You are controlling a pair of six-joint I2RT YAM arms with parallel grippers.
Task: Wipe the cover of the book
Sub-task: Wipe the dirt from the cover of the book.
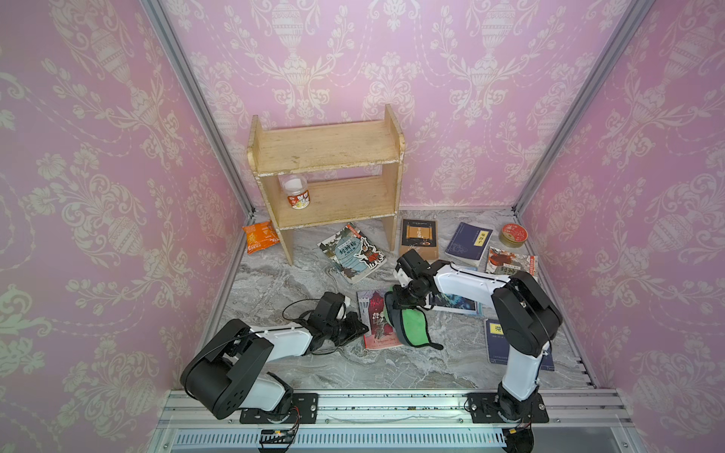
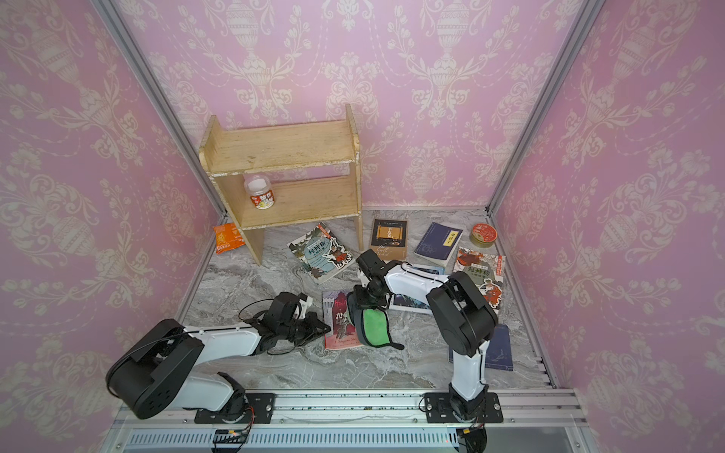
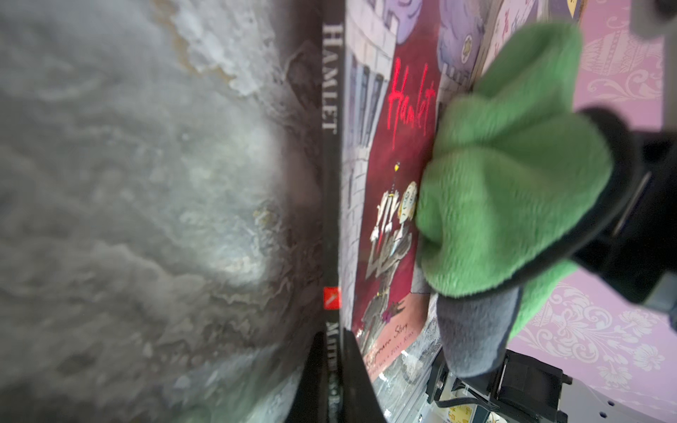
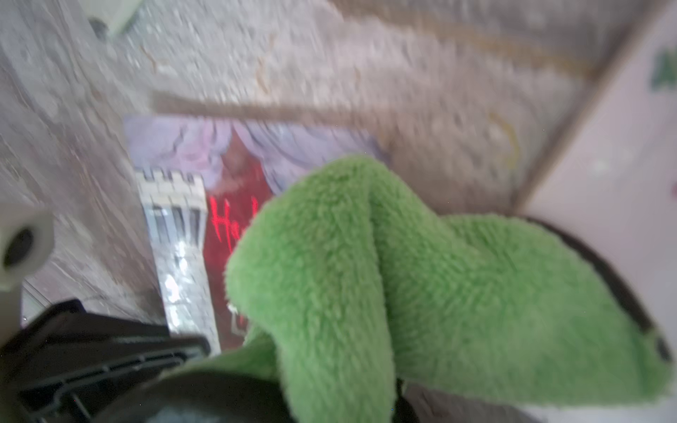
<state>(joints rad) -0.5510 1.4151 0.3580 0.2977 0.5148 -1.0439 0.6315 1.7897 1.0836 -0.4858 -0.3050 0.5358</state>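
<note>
The book (image 1: 372,313) (image 2: 336,310), a Hamlet paperback with a dark red cover, lies flat on the marble table in both top views. My left gripper (image 1: 365,327) (image 2: 327,328) (image 3: 335,351) is shut on the spine edge of the book (image 3: 392,183), one black finger on each side. A green cloth (image 1: 412,321) (image 2: 372,321) (image 3: 505,183) (image 4: 403,274) lies bunched on the book's right half. My right gripper (image 1: 398,300) (image 2: 359,300) is shut on the cloth from above. The cloth hides its fingertips and part of the cover (image 4: 176,219).
A wooden shelf (image 1: 325,172) with a jar (image 1: 295,192) stands at the back. An orange packet (image 1: 261,237) lies to its left. Several other books (image 1: 353,253) (image 1: 469,243) lie behind and to the right, and a red tin (image 1: 514,234) sits at the far right.
</note>
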